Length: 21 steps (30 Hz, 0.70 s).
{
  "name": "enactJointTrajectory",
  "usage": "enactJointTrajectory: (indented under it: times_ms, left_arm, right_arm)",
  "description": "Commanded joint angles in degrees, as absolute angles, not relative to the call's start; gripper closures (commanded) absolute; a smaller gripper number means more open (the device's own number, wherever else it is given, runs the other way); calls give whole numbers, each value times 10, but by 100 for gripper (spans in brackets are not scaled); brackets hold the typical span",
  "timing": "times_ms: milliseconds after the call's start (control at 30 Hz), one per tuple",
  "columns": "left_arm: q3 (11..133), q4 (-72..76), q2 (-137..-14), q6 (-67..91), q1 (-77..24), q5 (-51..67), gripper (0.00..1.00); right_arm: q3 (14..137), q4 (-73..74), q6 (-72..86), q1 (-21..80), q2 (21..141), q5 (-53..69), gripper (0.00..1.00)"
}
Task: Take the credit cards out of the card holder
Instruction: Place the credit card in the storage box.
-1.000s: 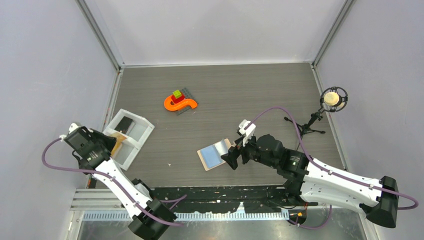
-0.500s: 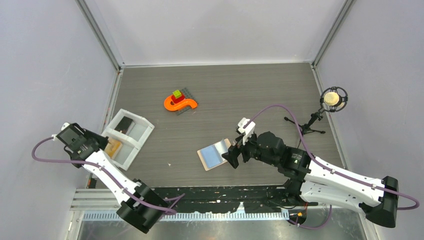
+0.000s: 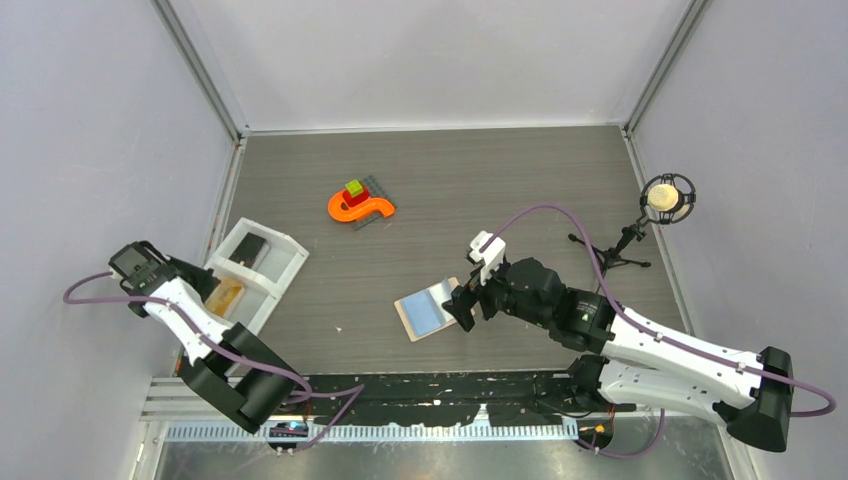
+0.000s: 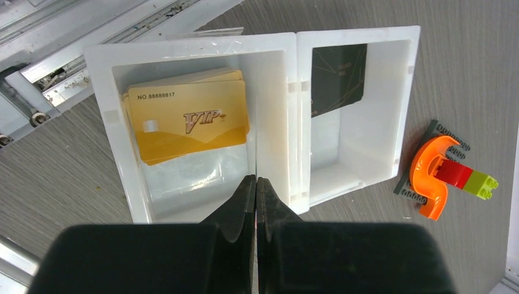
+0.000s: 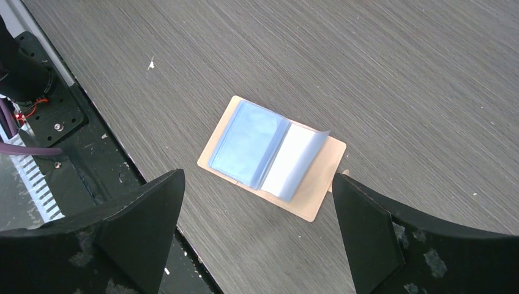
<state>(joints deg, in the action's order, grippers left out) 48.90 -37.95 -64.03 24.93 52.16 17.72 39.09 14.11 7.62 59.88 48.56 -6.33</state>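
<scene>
**Item 1. Card holder** [image 5: 272, 156]: I see it lying open on the table [image 3: 450, 180], toward the near edge and about mid-width. The tan cover is underneath and the pale blue inner faces are up. One pale leaf stands curled up at the fold. No card shows in it.

**Item 2. Credit cards:** I see two in the white tray [image 4: 275, 41] at the table's left edge, well apart from the holder.
- The orange-yellow card [image 4: 186, 119], printed "VIP", lies flat in one compartment, with more edges of the same colour showing beneath it.
- The black card [image 4: 338, 76] is in the other compartment, against its far wall.

**Item 3. Right gripper** [image 5: 257, 174]: the jaws are spread wide and grasp nothing. In my wrist view one finger [image 5: 147, 208] stands to each side of the open holder. From above, the gripper sits at the holder's right edge.

**Item 4. Left gripper** [image 4: 256, 182]: the jaws are pressed together with a thin card between them. The tips point at the tray's middle divider.

**Item 5. Orange S-shaped toy** [image 3: 360, 207]: it carries a red and a green block and sits on the table beyond the tray.

**Item 6. Small tripod stand** [image 3: 667, 196]: it has a round caged head and stands at the table's right side.
</scene>
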Motion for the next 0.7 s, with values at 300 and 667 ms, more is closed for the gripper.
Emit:
enactJointTrajectory:
  times_ms: [300,667]
  left_arm:
    - [542,-380,-685,226,523,162,100]
    - [558,-397,-723,221,513,131,98]
  right_arm:
    - [425,115,55,589,494,-61,2]
    - [426,120,54,584,483,-57,2]
